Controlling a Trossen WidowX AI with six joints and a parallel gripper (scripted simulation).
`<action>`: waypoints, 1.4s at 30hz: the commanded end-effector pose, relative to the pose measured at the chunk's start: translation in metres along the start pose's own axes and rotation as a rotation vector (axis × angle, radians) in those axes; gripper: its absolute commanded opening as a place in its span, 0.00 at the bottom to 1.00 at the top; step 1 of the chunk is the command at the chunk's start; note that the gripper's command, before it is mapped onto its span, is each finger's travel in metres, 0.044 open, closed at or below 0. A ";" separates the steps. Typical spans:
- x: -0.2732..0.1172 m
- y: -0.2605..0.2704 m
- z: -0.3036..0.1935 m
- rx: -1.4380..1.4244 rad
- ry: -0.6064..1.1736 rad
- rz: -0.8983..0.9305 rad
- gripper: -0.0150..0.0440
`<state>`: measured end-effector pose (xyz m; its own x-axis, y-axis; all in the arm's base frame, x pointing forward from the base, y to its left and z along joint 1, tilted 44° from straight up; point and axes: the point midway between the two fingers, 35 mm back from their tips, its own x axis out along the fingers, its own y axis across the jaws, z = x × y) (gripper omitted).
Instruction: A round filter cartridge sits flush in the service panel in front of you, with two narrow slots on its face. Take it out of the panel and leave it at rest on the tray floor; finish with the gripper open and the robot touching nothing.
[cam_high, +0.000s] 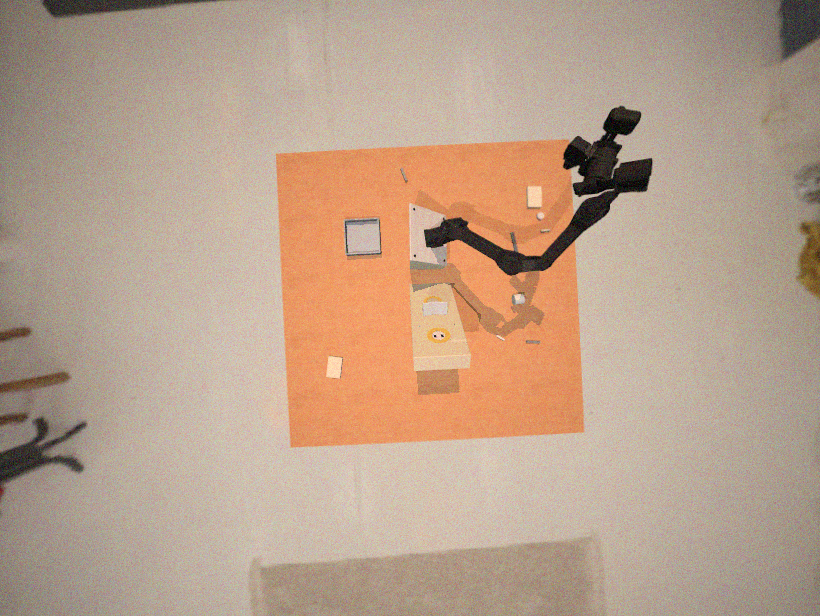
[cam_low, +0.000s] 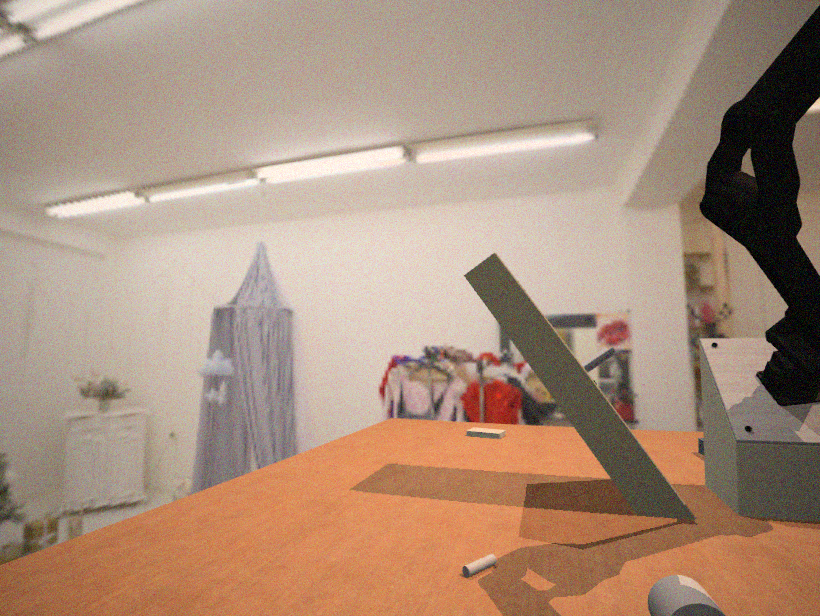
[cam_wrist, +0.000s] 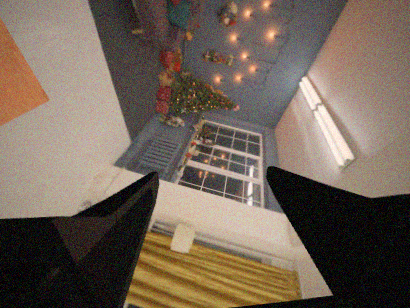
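Observation:
The beige service panel (cam_high: 458, 354) (cam_low: 570, 391) leans at a slant; the exterior view shows its back and edge. The round cartridge (cam_high: 438, 335) sits in it, inside a yellow ring, with two dark slots on its face. The shallow tray (cam_high: 362, 237), with dark walls and a pale, empty floor, lies to the panel's upper left in the top view. My gripper (cam_wrist: 213, 174) is open with nothing between the fingers. It is high at the arm's upper-right end in the top view, well away from panel and tray, facing the room; its fingertips are unclear there.
The arm's base stands on a sloped white mount (cam_high: 418, 232) (cam_low: 725, 377) between tray and panel. A pale plate (cam_high: 434, 307) is on the panel above the cartridge. Cream blocks (cam_high: 534, 196) (cam_high: 334, 366), a white cylinder (cam_high: 519, 299) and several small rods lie around the orange table (cam_high: 344, 411) (cam_low: 265, 530).

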<state>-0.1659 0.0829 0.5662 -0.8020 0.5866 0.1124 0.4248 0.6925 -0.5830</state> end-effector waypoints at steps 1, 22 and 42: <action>0.000 -0.001 0.001 0.001 -0.003 -0.003 0.89; -0.044 -0.114 0.173 0.314 -0.696 -0.424 0.40; -0.329 -0.121 0.345 0.424 -2.048 -0.291 0.40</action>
<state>-0.1444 -0.3141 0.3538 -0.3484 -0.8528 -0.3890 0.2520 0.3145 -0.9152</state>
